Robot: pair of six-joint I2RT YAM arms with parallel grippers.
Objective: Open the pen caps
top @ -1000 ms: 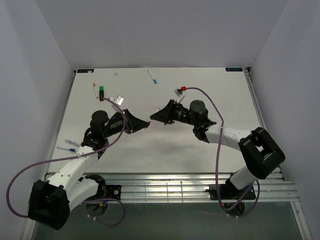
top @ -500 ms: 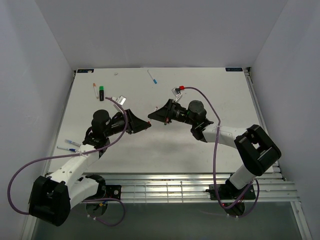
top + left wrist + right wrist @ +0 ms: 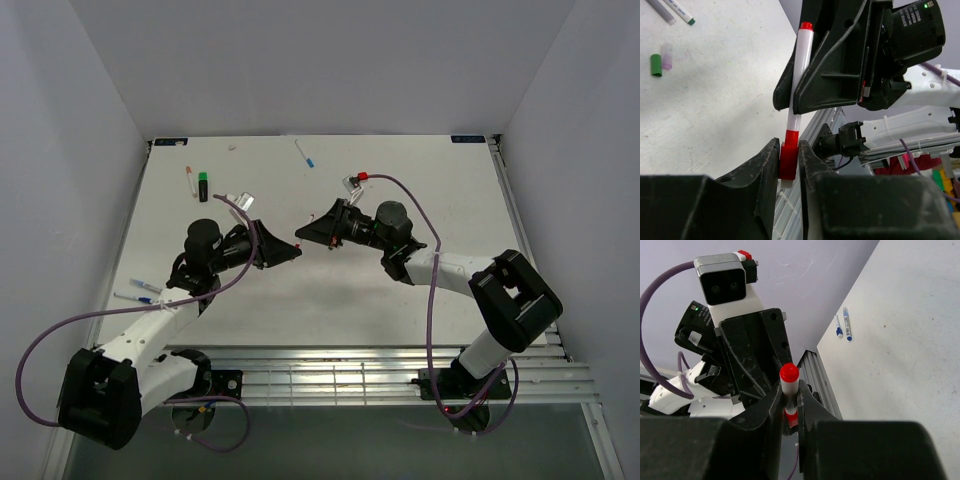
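Right hand [image 3: 301, 237] has edged left and clamped the slim white plastic pen [image 3: 800, 65] mid-barrel. Left hand [image 3: 788, 150] pinches its short red plastic cap [image 3: 787, 162]; pen spans both hands above the white tabletop [image 3: 440, 180] centre.

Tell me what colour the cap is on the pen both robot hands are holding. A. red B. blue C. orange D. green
A: the pen cap pinched by the left gripper is red, on the white pen that the right gripper holds.
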